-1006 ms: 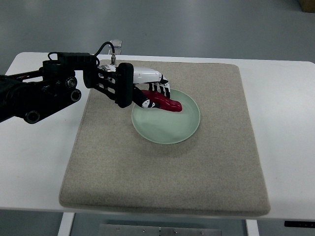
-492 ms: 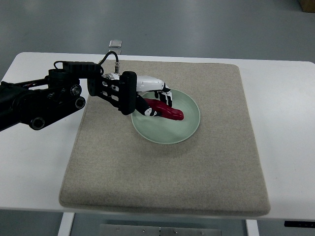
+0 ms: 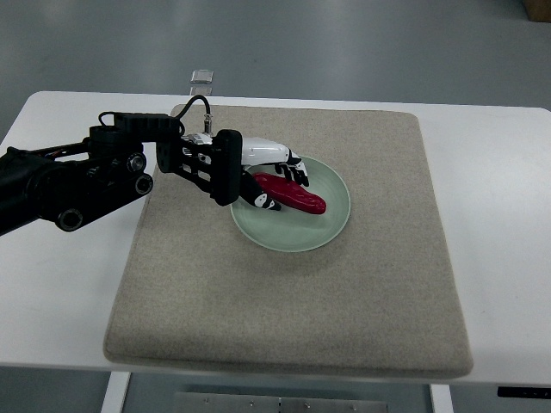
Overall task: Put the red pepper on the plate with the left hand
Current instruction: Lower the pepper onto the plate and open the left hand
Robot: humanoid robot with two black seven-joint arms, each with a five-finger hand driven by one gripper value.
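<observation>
A red pepper (image 3: 294, 195) lies over the pale green plate (image 3: 323, 230) in the middle of the mat, its tip pointing right. My left hand (image 3: 274, 178) reaches in from the left over the plate's left part. Its black-and-white fingers (image 3: 293, 171) are curled around the pepper's left end. I cannot tell whether the pepper rests on the plate or hangs just above it. The right arm does not show.
The plate sits on a beige cloth mat (image 3: 344, 301) that covers most of a white table (image 3: 499, 224). A small clear bracket (image 3: 202, 79) stands at the table's far edge.
My left hand has moved a little to the right and toward me with the pepper, further over the plate. The pepper's tip now lies nearer the plate's middle.
</observation>
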